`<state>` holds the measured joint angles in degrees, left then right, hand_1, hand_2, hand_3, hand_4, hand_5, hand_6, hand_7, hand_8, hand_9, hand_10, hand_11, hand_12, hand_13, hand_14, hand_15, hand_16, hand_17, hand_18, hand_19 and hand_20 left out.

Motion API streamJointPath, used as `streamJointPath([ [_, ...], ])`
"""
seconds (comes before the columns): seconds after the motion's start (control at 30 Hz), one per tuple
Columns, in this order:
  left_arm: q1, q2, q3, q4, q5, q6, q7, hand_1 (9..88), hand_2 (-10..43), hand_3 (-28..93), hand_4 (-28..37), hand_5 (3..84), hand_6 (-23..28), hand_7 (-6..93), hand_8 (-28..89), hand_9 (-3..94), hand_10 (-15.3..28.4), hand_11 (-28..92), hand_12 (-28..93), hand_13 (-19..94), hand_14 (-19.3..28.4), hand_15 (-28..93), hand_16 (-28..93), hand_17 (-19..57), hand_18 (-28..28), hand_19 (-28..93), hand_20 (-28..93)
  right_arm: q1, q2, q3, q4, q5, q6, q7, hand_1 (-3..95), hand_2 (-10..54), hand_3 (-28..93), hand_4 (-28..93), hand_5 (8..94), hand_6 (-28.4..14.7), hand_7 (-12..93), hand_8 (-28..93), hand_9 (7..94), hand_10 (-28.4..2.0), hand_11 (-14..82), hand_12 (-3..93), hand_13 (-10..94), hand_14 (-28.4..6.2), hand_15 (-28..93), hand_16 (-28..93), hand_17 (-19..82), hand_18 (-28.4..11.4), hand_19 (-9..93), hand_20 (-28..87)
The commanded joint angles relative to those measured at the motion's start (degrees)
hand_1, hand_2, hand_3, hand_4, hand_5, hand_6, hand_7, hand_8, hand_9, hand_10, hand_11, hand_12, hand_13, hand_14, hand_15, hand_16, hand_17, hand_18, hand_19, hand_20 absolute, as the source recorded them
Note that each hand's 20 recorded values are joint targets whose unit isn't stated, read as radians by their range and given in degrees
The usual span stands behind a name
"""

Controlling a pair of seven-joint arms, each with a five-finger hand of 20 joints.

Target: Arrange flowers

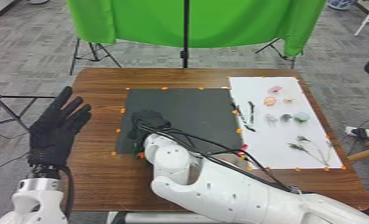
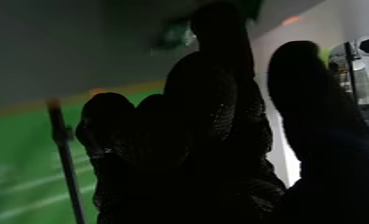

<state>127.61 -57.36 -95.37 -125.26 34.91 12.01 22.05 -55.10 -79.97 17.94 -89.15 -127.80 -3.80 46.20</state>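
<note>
On the white sheet (image 1: 262, 137) at the right of the frame, the flowers are laid out in loose groups. A pink flower head (image 1: 275, 90) is placed toward the sheet's top, with a peach-coloured one (image 1: 269, 101) just below it and a small pale blossom (image 1: 288, 100) beside that. Below these, a pale grey head (image 1: 271, 118), a grey-green one (image 1: 286, 118) and a green one (image 1: 301, 117) are set in a row. Dark slender stems (image 1: 251, 112) are lined up near the sheet's left edge, and wispy green sprigs (image 1: 302, 148) are spread over its lower right.

At the centre of the frame, the right hand (image 1: 149, 120) is held over the left part of the dark grey mat (image 1: 185, 102). Its fingers (image 2: 207, 85) are curled in, with the thumb (image 2: 298, 75) kept apart from them. Beyond the fingertips in the right wrist view, a shiny green-and-clear item (image 2: 176, 35) is seen, too blurred to be identified.

At the left of the frame, the left hand (image 1: 54, 130) is held open, its fingers straight and spread.

Sheet and mat are edged with orange tape on the brown wooden table (image 1: 99, 100); a green cloth (image 1: 145, 22) is hung behind it.
</note>
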Motion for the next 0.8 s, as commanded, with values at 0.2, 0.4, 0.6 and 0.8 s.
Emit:
streamJointPath([
  [0.2, 6.5, -4.88, -2.97, -1.01, 0.4, -0.16, -3.08, 23.9, 6.9, 80, -24.8, 34.9, 7.4, 5.1, -7, 31.0, 19.1, 15, 14, 20, 26.8, 46, -5, -9.1, 28.4, 50, 14, -4.7, 13.7, 6.3, -12.7, -8.9, 4.2, 4.6, 28.9, -3.5, 69, -20, 91.4, -1.7, 23, -11, 90.3, -12.5, 54.6, 25.0, 85, -8.6, 78, 24, 52, -24.7, 93, 45],
  [0.4, 9.1, -5.04, -3.36, -1.14, -0.56, 0.06, -1.61, 23.8, 6.6, 80, -25.1, 35.2, 7.4, 6.4, -7, 31.6, 19.4, 19, 13, 20, 27.2, 51, -7, -8.9, 28.4, 51, 14, -12.0, 23.2, 15.1, -22.4, -6.6, 10.2, 9.6, 27.7, -3.9, 72, -24, 90.8, -2.4, 21, -11, 89.8, -13.3, 52.5, 25.0, 84, -9.8, 77, 24, 50, -25.7, 93, 43],
  [0.6, 10.1, -4.4, -2.19, -0.77, -1.17, 0.12, 0.24, 23.7, 6.4, 80, -25.6, 35.4, 7.3, 7.5, -8, 31.7, 19.5, 20, 12, 20, 27.4, 53, -8, -8.9, 28.4, 52, 13, -26.0, 35.0, 29.2, -31.7, -7.5, 17.3, 13.4, 29.3, -2.2, 72, -24, 87.0, -3.2, 19, -11, 86.7, -14.2, 48.6, 23.8, 81, -10.9, 74, 23, 45, -26.1, 93, 35],
  [0.8, 10.6, -4.11, -1.59, -0.67, -1.7, 0.03, 1.14, 23.6, 6.3, 81, -25.8, 35.5, 7.4, 8.2, -8, 31.7, 19.6, 21, 12, 20, 27.4, 53, -9, -8.9, 28.4, 52, 13, -40.6, 41.5, 44.3, -33.9, -9.9, 21.4, 18.7, 31.4, -2.5, 72, -24, 79.1, -3.9, 17, -11, 81.3, -15.3, 44.7, 21.4, 75, -11.4, 74, 21, 40, -25.4, 93, 29],
])
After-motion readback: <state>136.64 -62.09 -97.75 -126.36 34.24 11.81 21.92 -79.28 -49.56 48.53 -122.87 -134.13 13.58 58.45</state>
